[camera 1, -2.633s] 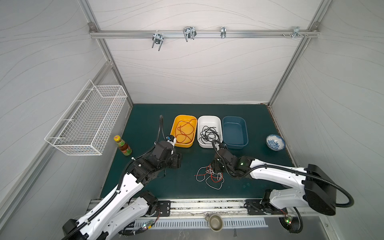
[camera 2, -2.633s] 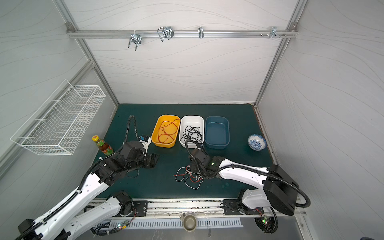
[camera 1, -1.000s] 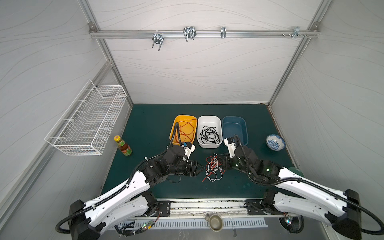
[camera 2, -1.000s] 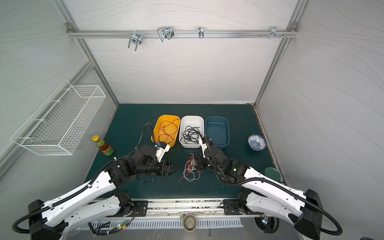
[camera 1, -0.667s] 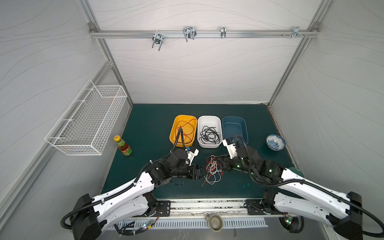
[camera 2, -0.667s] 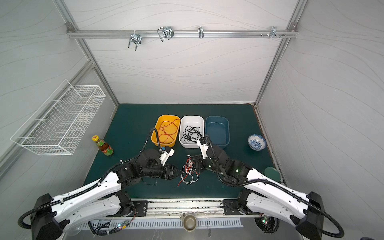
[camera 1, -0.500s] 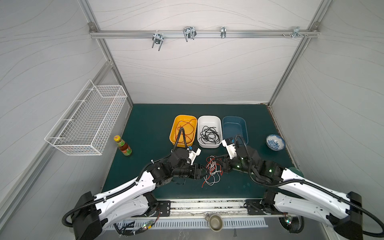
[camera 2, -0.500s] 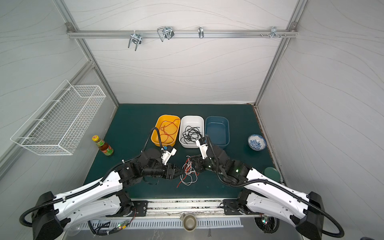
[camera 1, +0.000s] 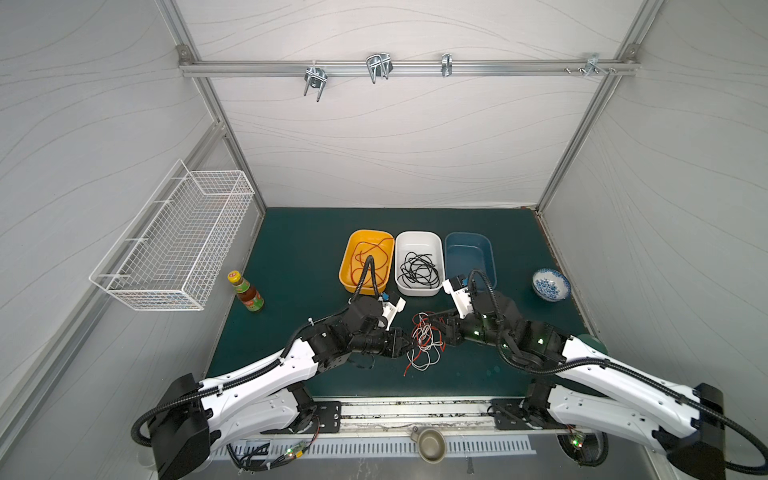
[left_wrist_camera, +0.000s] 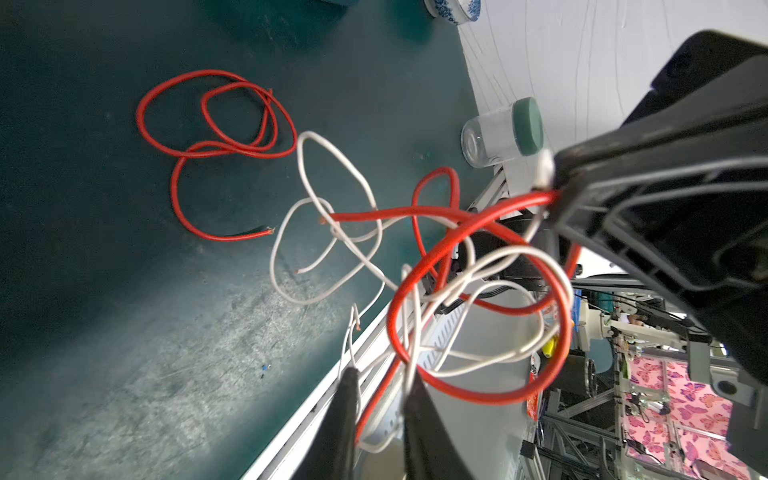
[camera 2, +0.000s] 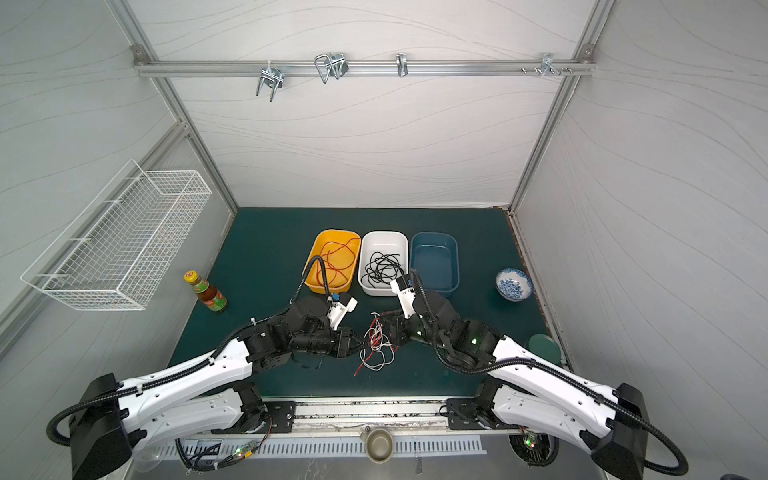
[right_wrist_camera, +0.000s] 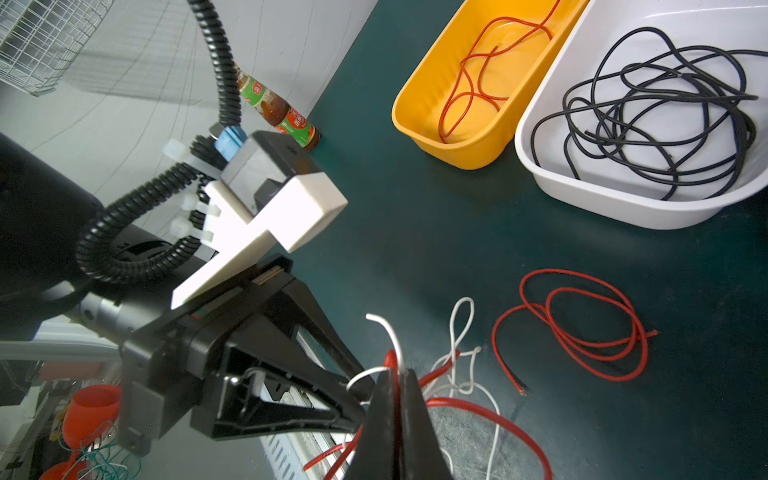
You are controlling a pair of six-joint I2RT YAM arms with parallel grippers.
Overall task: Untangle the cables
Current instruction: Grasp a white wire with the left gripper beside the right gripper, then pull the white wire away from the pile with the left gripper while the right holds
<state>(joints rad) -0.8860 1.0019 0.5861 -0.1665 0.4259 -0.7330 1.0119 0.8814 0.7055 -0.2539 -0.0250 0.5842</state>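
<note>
The cables (camera 1: 423, 341) left tangled, red and white, hang at the desk's (camera 1: 291, 249) six o'clock. The right pincer (right_wrist_camera: 395, 376), at their three o'clock, pinches strands. The left pincer (left_wrist_camera: 384, 376), at nine, straddles strands, its grip unclear. One red and several black cables already lie sorted in the yellow bin (camera 1: 348, 274) and white bin (camera 1: 417, 235) at twelve.

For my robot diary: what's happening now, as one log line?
phase: untangling | right jaws: shut on red-white tangle | left jaws: around its strands, grip unclear | loose red cable: on mat
</note>
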